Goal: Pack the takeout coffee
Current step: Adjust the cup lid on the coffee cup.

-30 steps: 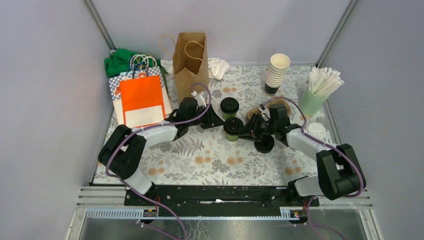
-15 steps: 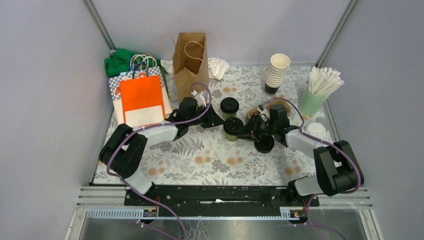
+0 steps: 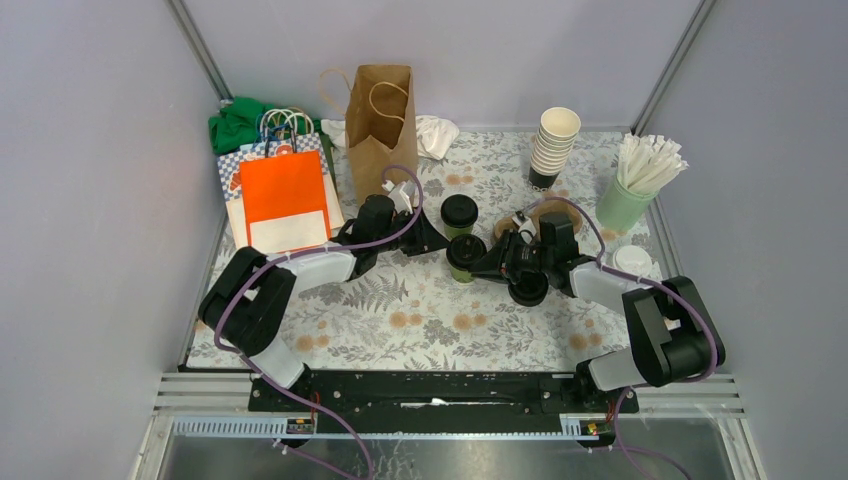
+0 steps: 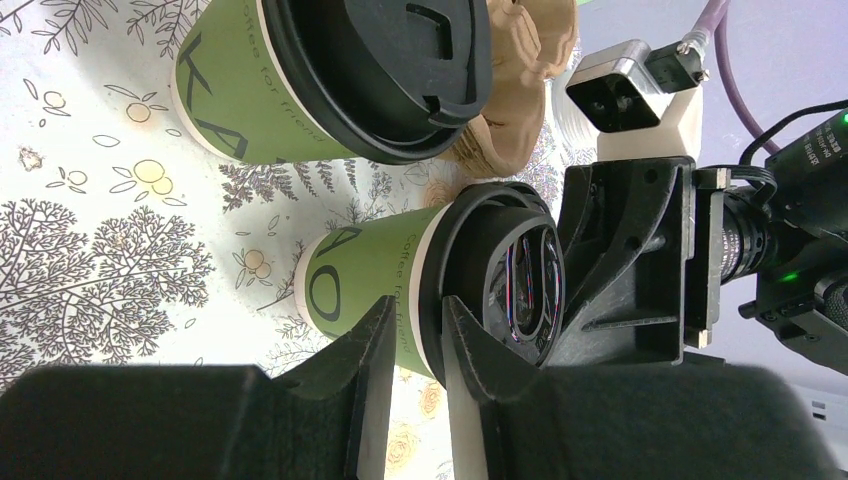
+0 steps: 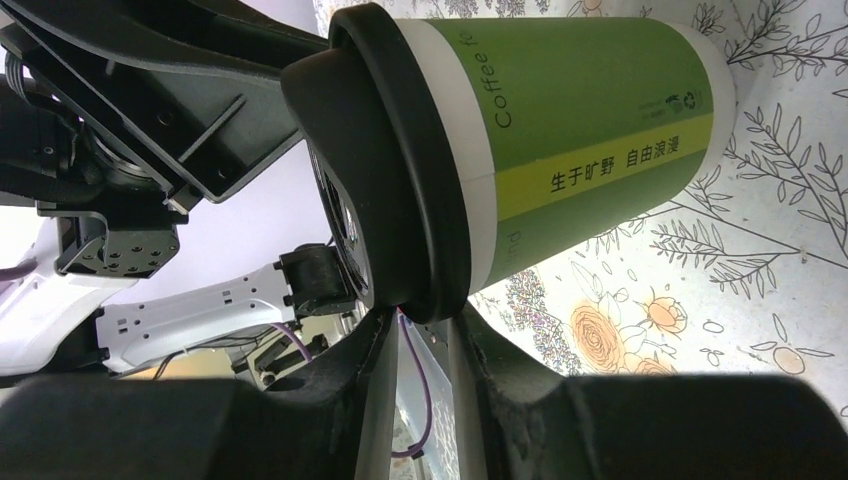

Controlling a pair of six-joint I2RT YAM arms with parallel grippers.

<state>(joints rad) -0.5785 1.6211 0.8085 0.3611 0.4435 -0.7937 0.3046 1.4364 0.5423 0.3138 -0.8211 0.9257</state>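
Right arm (image 3: 612, 285) shifted, fingers (image 4: 365, 350) pinching lid (image 3: 466, 250)

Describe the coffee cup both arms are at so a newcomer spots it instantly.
Find the tall brown paper bag at the back of the floral table. Front-right of it stand two green cups with black lids. Pick the nearer cup, held at its lid by the left pincer and right pincer; the farther cup stands free.
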